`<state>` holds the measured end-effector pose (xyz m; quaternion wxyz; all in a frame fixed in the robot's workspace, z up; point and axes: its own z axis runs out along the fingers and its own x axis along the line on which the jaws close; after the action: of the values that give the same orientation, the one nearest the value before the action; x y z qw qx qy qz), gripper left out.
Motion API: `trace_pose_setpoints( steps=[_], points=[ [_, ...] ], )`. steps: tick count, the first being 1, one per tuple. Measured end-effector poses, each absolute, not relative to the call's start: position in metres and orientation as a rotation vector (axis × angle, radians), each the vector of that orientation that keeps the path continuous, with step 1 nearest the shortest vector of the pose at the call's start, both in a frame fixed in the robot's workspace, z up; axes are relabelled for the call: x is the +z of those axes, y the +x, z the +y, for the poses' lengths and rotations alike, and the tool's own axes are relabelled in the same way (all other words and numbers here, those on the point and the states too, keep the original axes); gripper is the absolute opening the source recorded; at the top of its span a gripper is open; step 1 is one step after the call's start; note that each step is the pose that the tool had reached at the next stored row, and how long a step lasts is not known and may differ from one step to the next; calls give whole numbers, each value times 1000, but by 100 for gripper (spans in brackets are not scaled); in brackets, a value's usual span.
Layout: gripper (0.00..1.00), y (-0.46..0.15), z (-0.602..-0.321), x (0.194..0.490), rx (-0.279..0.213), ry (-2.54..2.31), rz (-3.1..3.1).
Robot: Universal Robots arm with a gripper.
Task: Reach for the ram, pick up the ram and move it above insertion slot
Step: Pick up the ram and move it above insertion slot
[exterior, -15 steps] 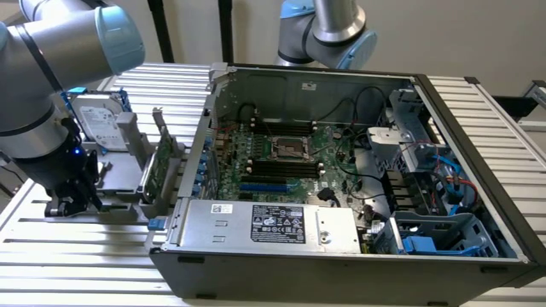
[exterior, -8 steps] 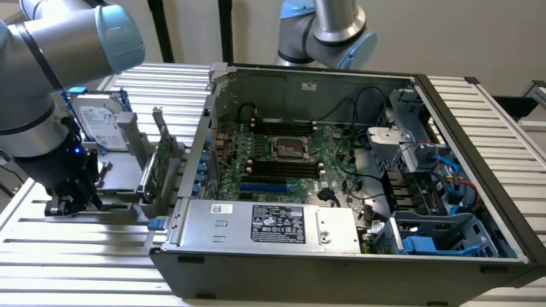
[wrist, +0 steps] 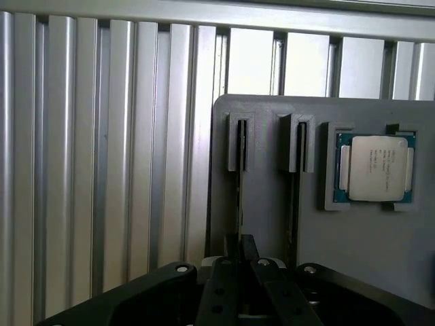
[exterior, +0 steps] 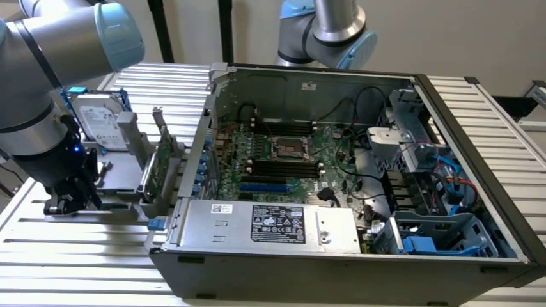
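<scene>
The ram (wrist: 239, 193) stands on edge in a slot of a grey holder plate (wrist: 353, 251), seen as a thin dark line. My gripper (wrist: 240, 246) sits over the near end of that stick, its two dark fingers (wrist: 253, 252) pressed close on either side of it. In the exterior view the gripper (exterior: 73, 203) is low at the grey holder (exterior: 119, 176), at the exterior view's left, beside the open computer case. The black memory slots (exterior: 286, 169) lie on the motherboard inside the case, well away from the gripper.
A second stick (wrist: 296, 193) stands in the neighbouring slot, and a CPU (wrist: 377, 167) lies in a pocket beside it. A silver hard drive (exterior: 98, 121) and a green expansion card (exterior: 158, 167) stand between gripper and case wall (exterior: 198, 153). A second arm (exterior: 328, 32) is behind the case.
</scene>
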<state>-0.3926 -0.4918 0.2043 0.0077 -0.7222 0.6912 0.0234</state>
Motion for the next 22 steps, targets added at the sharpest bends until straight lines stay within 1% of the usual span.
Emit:
trace_pose_setpoints(
  steps=[14,22],
  points=[
    [13,-393,-492,221,73,-2258,2161],
    [13,-393,-492,252,73,-2258,2161]
  ],
)
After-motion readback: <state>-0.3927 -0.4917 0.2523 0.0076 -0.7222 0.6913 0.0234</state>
